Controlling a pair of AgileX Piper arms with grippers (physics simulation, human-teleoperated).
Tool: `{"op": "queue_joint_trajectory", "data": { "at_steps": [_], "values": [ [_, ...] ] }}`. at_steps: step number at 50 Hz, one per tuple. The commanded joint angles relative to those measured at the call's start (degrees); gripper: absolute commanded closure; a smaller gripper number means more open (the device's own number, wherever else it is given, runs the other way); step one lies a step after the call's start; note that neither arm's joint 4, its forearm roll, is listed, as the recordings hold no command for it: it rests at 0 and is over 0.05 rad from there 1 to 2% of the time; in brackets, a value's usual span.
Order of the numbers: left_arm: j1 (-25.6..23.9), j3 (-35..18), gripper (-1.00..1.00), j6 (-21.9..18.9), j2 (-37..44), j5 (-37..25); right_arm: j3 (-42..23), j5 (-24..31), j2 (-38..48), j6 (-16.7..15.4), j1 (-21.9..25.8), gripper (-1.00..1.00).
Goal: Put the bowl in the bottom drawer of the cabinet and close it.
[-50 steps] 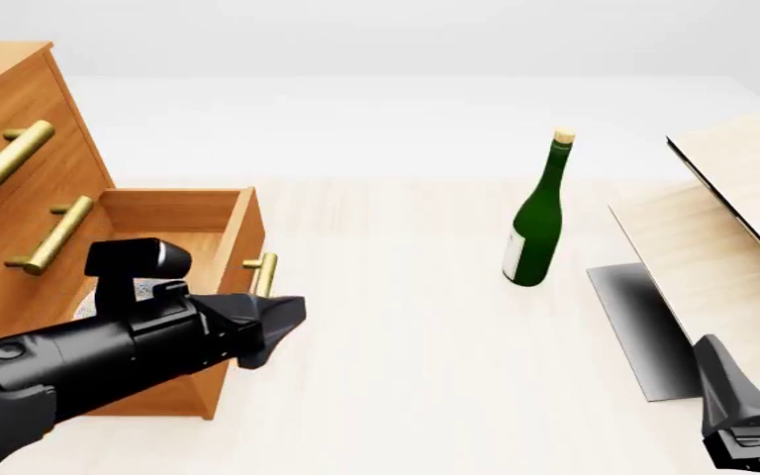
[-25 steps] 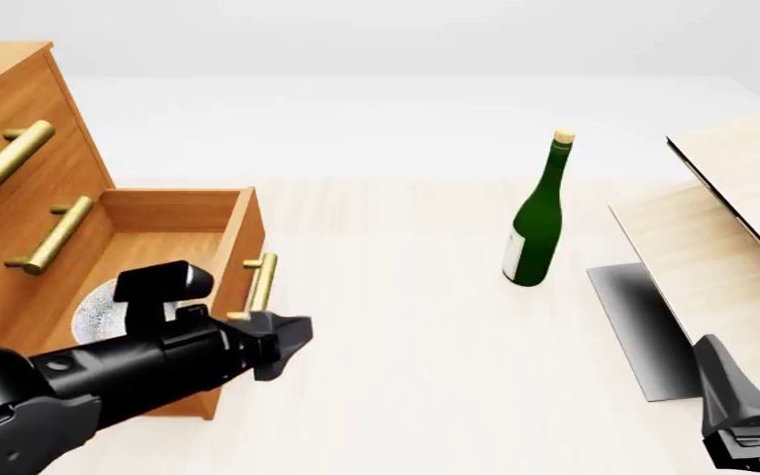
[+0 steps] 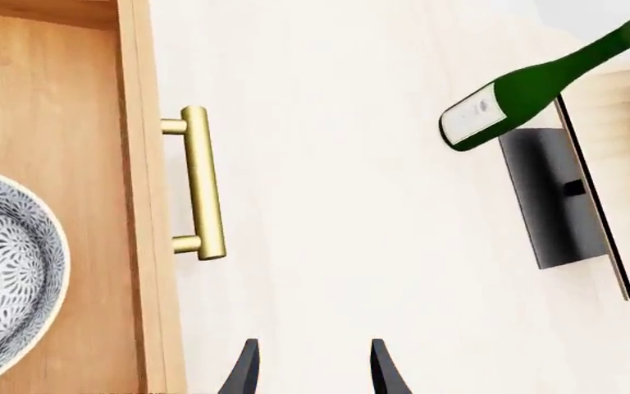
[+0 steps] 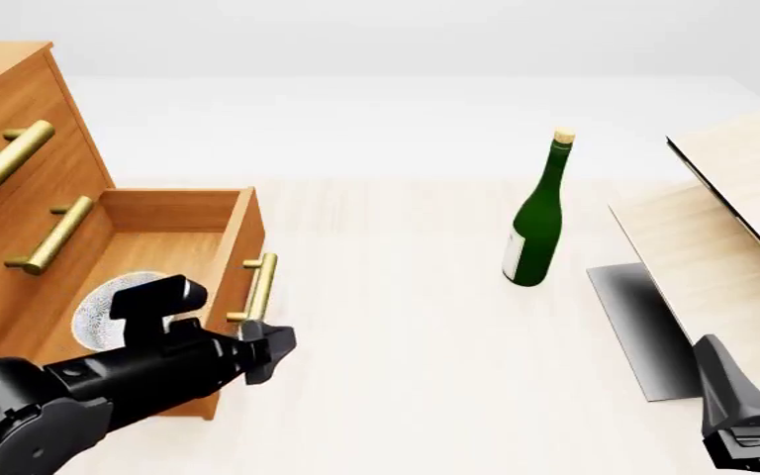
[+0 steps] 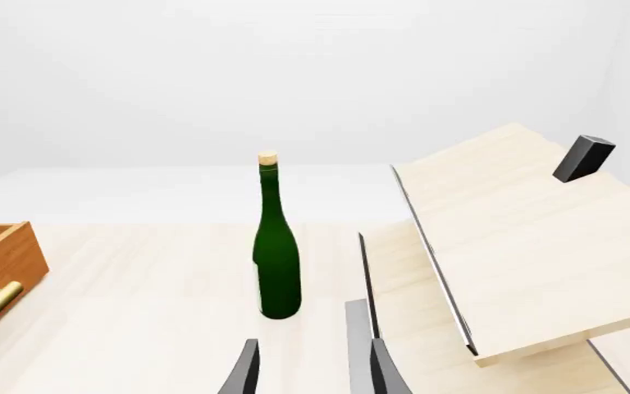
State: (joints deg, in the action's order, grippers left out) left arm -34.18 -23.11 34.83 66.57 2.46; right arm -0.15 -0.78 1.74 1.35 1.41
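The left gripper (image 4: 272, 348), lower left, has parted, empty jaws beside the open orange-brown wooden bottom drawer (image 4: 229, 259), which holds the white speckled round bowl (image 4: 114, 302). The right gripper (image 5: 306, 369) also gapes. A green glass bottle (image 4: 536, 220) stands on the pale wooden table (image 4: 407, 327).

The pale wooden table (image 4: 394, 297) carries the cabinet (image 4: 11, 198) at its left, an upright green bottle (image 4: 536, 223) near the middle, and pale boards (image 4: 716, 247) at the right.
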Motion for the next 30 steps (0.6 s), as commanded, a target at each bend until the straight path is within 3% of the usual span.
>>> {"op": "queue_joint_trajectory", "data": {
  "at_steps": [1,30],
  "values": [
    [2.9,1.09,-1.0,-0.36,1.16,0.73,0.0,-0.02,0.04,0.01,0.0,-1.0],
    [10.27,2.02,-1.0,-6.09,1.72,-0.48,0.0,0.01,-0.01,0.0,-0.02,-1.0]
  ]
}}
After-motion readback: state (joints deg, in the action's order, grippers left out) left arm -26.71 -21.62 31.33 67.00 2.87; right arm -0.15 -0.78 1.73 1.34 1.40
